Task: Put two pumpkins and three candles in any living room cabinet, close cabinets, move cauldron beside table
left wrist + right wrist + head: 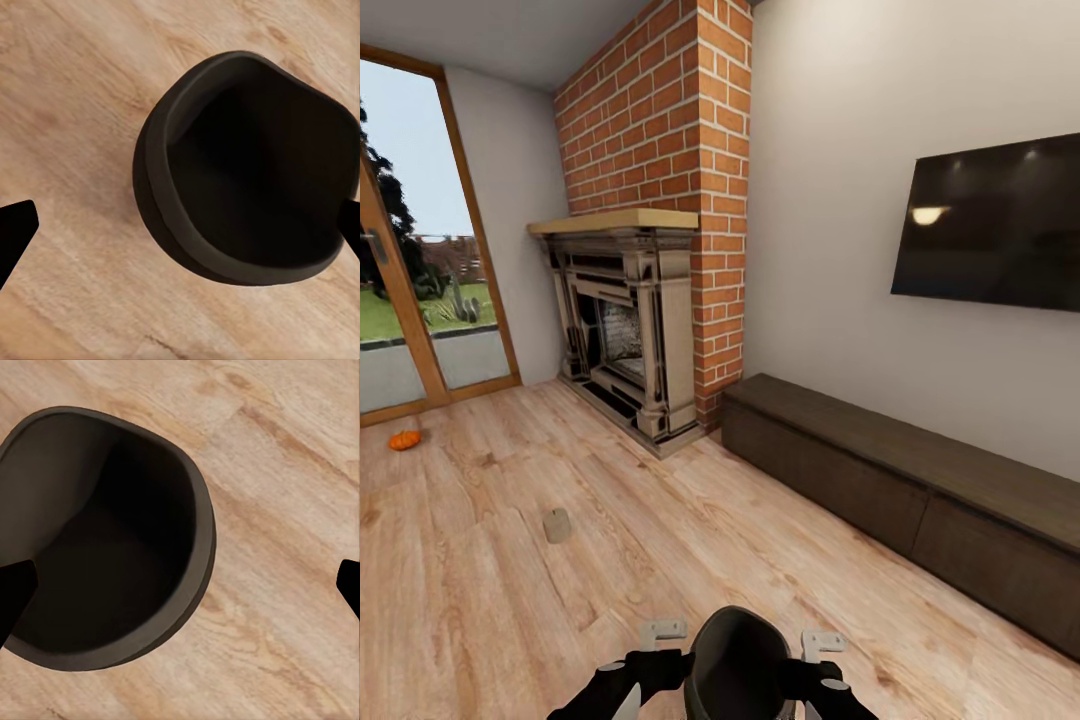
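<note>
Currently the cauldron (738, 660) sits at bottom centre, pinched between the left claw (660, 640) and right claw (822, 645), both spread wide. Risk: either easing off drops it onto the floor (510, 600); pumpkin (404, 440) and candle (557, 524) lie left.

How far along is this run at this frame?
Nothing looks finished. In hand: the cauldron sits between both grippers, left gripper and right gripper, apparently carried. Left: a pumpkin and a candle lie on the floor; the cabinet looks closed.
</note>
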You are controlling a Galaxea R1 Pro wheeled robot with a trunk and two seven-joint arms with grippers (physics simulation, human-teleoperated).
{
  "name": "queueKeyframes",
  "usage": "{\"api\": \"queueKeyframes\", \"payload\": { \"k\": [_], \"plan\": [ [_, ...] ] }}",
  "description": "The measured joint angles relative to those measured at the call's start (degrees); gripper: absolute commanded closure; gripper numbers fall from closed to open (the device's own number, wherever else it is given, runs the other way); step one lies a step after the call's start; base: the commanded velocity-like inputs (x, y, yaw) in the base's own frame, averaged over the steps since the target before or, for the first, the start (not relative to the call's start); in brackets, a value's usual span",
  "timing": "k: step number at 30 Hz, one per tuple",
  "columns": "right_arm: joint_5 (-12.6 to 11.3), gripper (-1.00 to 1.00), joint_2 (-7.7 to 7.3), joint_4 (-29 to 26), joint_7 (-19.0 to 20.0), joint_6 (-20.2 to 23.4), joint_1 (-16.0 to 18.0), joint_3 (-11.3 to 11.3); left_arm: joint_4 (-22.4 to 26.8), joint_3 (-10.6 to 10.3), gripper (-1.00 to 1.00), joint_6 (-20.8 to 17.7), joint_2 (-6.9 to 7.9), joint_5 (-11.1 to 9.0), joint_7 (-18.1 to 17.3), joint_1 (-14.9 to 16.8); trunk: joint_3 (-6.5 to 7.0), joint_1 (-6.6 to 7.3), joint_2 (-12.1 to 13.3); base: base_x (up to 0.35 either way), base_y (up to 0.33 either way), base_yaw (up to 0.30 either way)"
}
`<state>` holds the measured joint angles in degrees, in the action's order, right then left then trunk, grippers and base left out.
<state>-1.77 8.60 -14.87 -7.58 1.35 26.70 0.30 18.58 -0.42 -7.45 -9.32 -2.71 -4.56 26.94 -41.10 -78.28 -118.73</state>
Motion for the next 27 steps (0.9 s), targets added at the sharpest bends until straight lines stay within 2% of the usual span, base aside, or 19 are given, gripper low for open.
{"api": "queueKeyframes", "payload": {
  "k": [7,18,27],
  "plan": [
    [0.02,-1.00,-0.04,0.07,1.92,0.00,0.00,0.00,-0.07,0.01,-1.00,0.00,0.00,0.00,-0.22,-0.03,-1.26,-1.54,-2.81,0.000,0.000,0.000],
    [0.02,-1.00,-0.05,0.08,2.24,-0.06,0.00,0.00,-0.39,0.02,-1.00,-0.01,-0.36,-0.01,-0.43,-0.05,-3.23,-3.95,-7.22,0.000,0.000,0.000],
    [0.02,-1.00,-0.07,0.08,2.24,-0.06,0.00,0.00,-0.42,0.02,-1.00,0.02,-0.47,0.00,-0.43,-0.04,-3.24,-3.96,-7.23,0.000,0.000,0.000]
  ]
}}
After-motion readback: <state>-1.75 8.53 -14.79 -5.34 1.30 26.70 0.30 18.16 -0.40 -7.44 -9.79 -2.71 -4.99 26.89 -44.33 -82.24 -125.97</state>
